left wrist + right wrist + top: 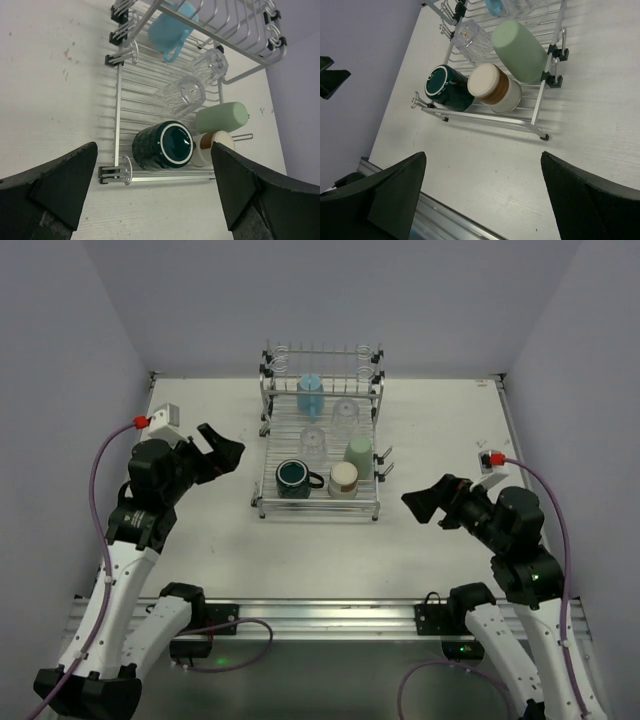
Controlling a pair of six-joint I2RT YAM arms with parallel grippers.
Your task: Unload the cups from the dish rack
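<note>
Far left, left gripper (224, 447) with fingers spread wide and empty; centre, dish rack (318, 508) holding dark teal mug (293, 478), two clear tumblers (313, 440), light blue cup (310, 393), beige cup (343, 479), pale green cup (359, 451); at right, right gripper (420, 502) likewise spread, empty, just beside the rack.

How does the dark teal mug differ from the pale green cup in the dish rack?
The dark teal mug has a handle; the pale green cup has none. The mug is squat, at the rack's near left corner; the green cup is taller, on the right side. Both stand in the dish rack.
</note>
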